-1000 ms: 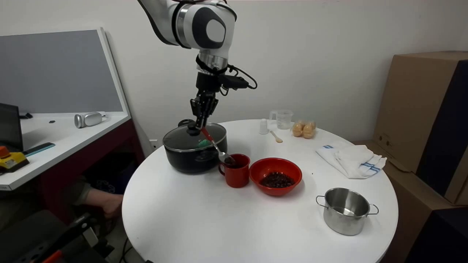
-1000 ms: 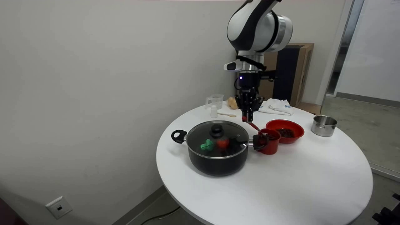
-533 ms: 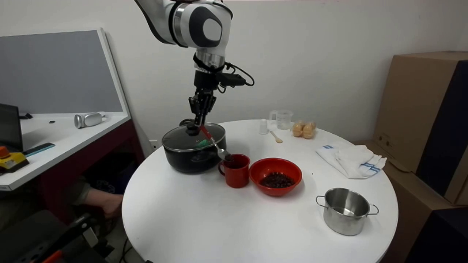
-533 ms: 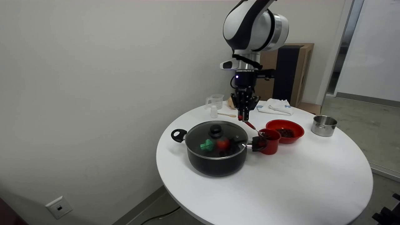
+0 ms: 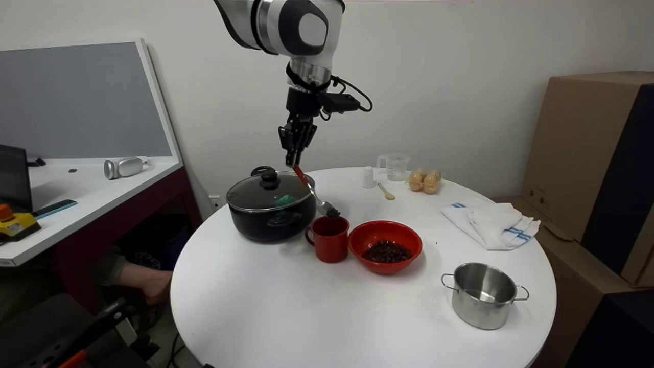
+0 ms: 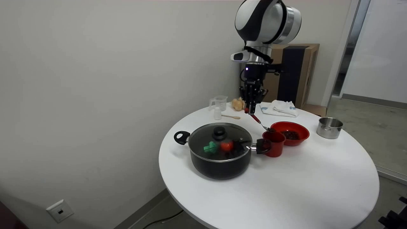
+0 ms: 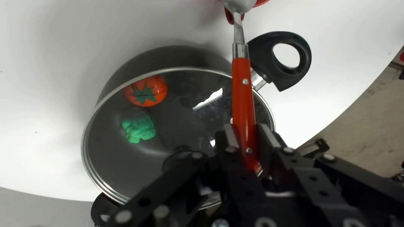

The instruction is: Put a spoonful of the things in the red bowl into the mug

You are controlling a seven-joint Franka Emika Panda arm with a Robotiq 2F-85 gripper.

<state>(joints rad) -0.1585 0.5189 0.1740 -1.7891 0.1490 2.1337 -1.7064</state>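
Note:
My gripper is shut on the red handle of a metal spoon. It is up over the table, beside the pot. The spoon slants down, with its bowl just above the opening of the red mug, and dark bits cling to the spoon's end. The mug stands upright; in the wrist view only its handle and a bit of rim show behind the spoon. The red bowl stands next to the mug with dark bean-like things in it. Both also show in an exterior view, mug and bowl. The mug's inside is hidden.
A black lidded pot stands close to the mug, with its side handle by it. A steel pot, a towel, a wooden spoon, a measuring cup and a white bottle are also on the table.
The gripper and spoon first shifted slightly left in both exterior views, then rose and moved right; the spoon's end has come up from the mug's opening. The black pot shifted slightly.

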